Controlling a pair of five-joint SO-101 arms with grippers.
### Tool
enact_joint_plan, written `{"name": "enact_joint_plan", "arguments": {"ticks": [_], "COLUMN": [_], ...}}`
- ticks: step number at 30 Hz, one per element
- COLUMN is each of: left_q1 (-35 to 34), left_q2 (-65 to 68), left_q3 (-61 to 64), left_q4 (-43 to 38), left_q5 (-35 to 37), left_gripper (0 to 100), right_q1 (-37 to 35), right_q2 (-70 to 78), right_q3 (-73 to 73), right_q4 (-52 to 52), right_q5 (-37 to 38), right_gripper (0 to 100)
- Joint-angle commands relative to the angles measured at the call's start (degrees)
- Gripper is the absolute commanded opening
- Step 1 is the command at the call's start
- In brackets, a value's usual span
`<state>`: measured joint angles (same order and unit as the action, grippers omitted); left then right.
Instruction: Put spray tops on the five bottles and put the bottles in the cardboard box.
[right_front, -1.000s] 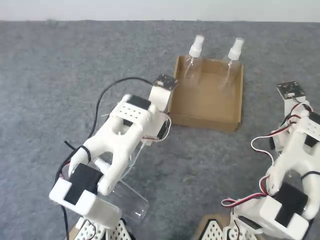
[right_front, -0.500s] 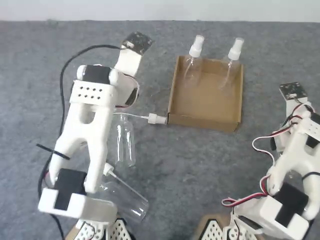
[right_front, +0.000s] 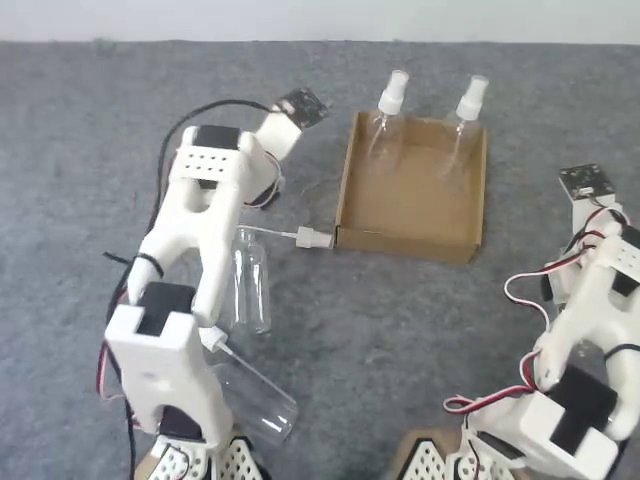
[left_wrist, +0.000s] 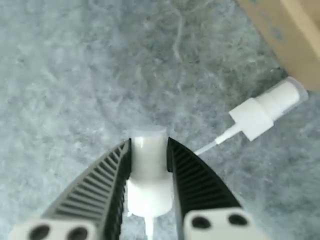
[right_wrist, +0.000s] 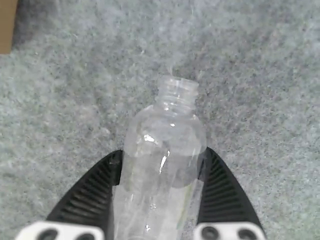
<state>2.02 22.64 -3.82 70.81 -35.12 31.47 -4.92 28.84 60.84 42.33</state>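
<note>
The right gripper (right_wrist: 162, 155) was clamped round the body of a clear bottle (right_wrist: 167, 135), its threaded neck open and pointing away over the bench (right_wrist: 260, 60). The left gripper (left_wrist: 148, 144) was closed on a white spray top (left_wrist: 147, 185), held above the bench near a loose spray top (left_wrist: 265, 112) that lay just beside the corner of the cardboard box (right_front: 410, 245).

The likeliest trouble was in mating the two. The thin dip tube might miss the narrow neck and bend, or the smooth bottle might twist in its grip as the top was screwed down. The left arm might also knock over the uncapped bottle (right_front: 250, 285) close beside it, or push the loose top away.

Nearest, another bottle (right_front: 262, 400) lay on its side by the left arm's base. Farther off, the box held two capped bottles (right_front: 388, 125) (right_front: 462, 130) against its far wall, and the rest of its floor was bare.
</note>
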Motion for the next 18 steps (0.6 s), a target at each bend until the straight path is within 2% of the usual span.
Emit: {"name": "enact_joint_plan", "arguments": {"ticks": [1,9,12,18], "left_q1": [0.4,-0.2,-1.4,-4.3], "left_q2": [-0.1,-0.1,-2.2,-16.5], "left_q3": [-2.6,-2.8,-4.0,-4.1], "left_q4": [-1.4,-1.1,1.1,12.9], "left_q5": [-1.0,1.8,2.5,2.6], "left_gripper": [12,19,17,14], "right_q1": [0.7,0.7,0.7,0.5], "right_q2": [-1.0,-1.0,-1.0,-2.5], "right_q3": [-0.4,-0.4,-0.4,-3.7], "right_q4": [-0.5,-0.5,-0.4,6.3], "right_q5": [0.8,0.8,0.8,0.8], "right_gripper": [4.9,5.5,12.7,30.2]}}
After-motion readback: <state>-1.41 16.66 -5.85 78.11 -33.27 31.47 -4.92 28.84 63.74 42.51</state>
